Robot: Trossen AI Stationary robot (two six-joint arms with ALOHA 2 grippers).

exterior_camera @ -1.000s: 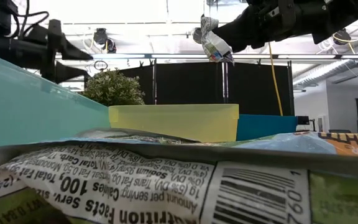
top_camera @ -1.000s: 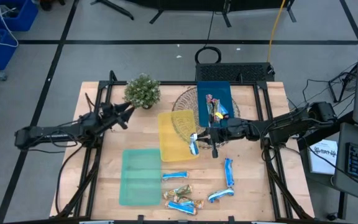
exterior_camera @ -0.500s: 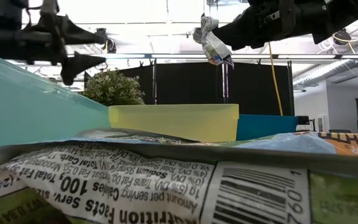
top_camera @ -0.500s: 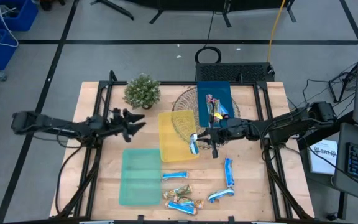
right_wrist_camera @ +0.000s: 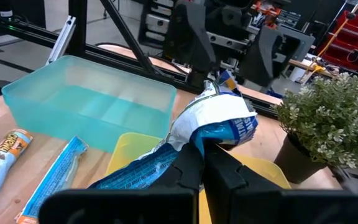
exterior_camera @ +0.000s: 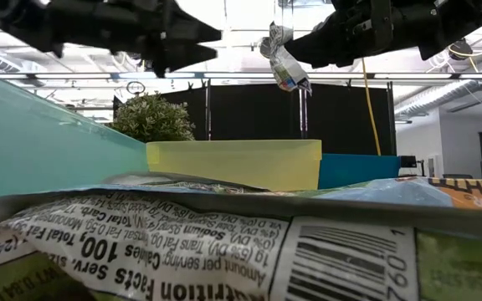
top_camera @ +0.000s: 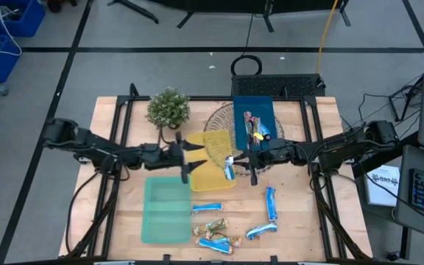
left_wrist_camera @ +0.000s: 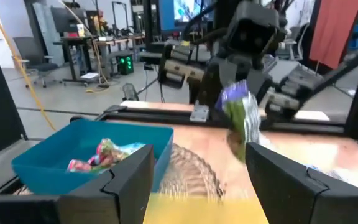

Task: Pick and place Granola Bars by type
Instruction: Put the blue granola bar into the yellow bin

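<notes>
The left pincer [top_camera: 188, 156] (open, empty) had swung from the plant [top_camera: 168, 107] to mid-frame, reaching the yellow tray [top_camera: 206, 163]. The right pincer [top_camera: 233, 166] stayed clamped on a blue-and-white bar [top_camera: 230, 171] above that tray, likely awaiting a drop or handover.

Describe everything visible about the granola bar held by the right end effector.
The held granola bar has a shiny, crinkled blue-and-white wrapper with a twisted, flared end. The right end effector is shut on one end of it, so it hangs tilted in the air, touching nothing else. It sits above the yellow tray, near the edge toward the wicker basket. The open left end effector is over the tray's other side, facing the bar without touching it.
</notes>
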